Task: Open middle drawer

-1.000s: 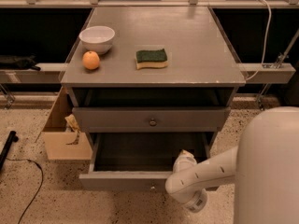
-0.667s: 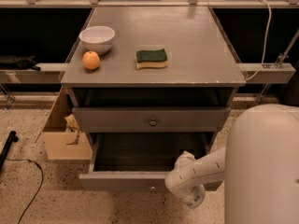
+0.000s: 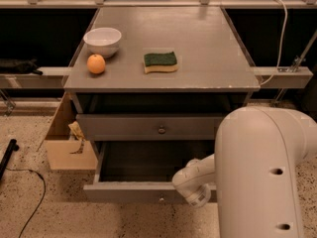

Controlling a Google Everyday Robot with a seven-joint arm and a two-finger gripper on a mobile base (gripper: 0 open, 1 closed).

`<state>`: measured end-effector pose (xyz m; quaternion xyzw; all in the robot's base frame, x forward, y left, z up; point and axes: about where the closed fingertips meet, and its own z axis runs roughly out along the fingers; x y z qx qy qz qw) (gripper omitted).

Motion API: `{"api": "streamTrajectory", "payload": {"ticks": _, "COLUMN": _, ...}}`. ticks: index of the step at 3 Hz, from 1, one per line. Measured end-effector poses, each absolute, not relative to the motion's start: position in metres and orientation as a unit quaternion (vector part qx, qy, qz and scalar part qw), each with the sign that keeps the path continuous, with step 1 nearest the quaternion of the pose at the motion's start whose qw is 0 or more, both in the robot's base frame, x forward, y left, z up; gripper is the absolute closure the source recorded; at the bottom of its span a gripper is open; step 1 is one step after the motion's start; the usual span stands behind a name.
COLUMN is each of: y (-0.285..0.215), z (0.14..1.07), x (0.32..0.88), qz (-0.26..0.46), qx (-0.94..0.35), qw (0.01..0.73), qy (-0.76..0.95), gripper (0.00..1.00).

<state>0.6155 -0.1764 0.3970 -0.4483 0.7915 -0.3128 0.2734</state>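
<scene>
Compared with the earlier frame, the arm [image 3: 267,172] now reaches further across the view toward the cabinet, while the open drawer front sits where it was. Its large white link covers the lower right of the view.

The cabinet [image 3: 208,48] stands ahead of us, grey with a flat top. The middle drawer [image 3: 133,191] lies below the closed drawer [image 3: 124,127] and is pulled well out, exposing its dark inside. The gripper [image 3: 192,191] sits at the front of the middle drawer, just beside the knob [image 3: 161,199]. The wrist hides it, so we cannot tell whether it is open or closed.

Step in hand: the drawer stays still, and we judge the pull to be at or near its end.

Next move: if the gripper is on the front, let go. Then back straight away from the front without nudging it inward.

Surface: the top carries a bowl [image 3: 103,39], a sponge [image 3: 160,61] and an orange [image 3: 96,64]. The orange is just beside the bowl and the sponge lies apart.

Room: the floor [image 3: 124,222] is speckled. A cardboard box [image 3: 69,152] stands against the cabinet's side. A black cable [image 3: 42,190] trails over the floor.
</scene>
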Motion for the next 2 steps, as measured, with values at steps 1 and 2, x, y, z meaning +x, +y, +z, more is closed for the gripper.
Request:
{"api": "streamTrajectory", "payload": {"ticks": 1, "y": -0.1756, "z": 0.3966, "x": 0.6137, "qz": -0.312, "qx": -0.449, "qw": 0.274, "qy": 0.791, "gripper": 0.59}}
{"api": "streamTrajectory", "payload": {"ticks": 2, "y": -0.1756, "z": 0.3966, "x": 0.6137, "qz": -0.312, "qx": -0.449, "qw": 0.274, "qy": 0.791, "gripper": 0.35}}
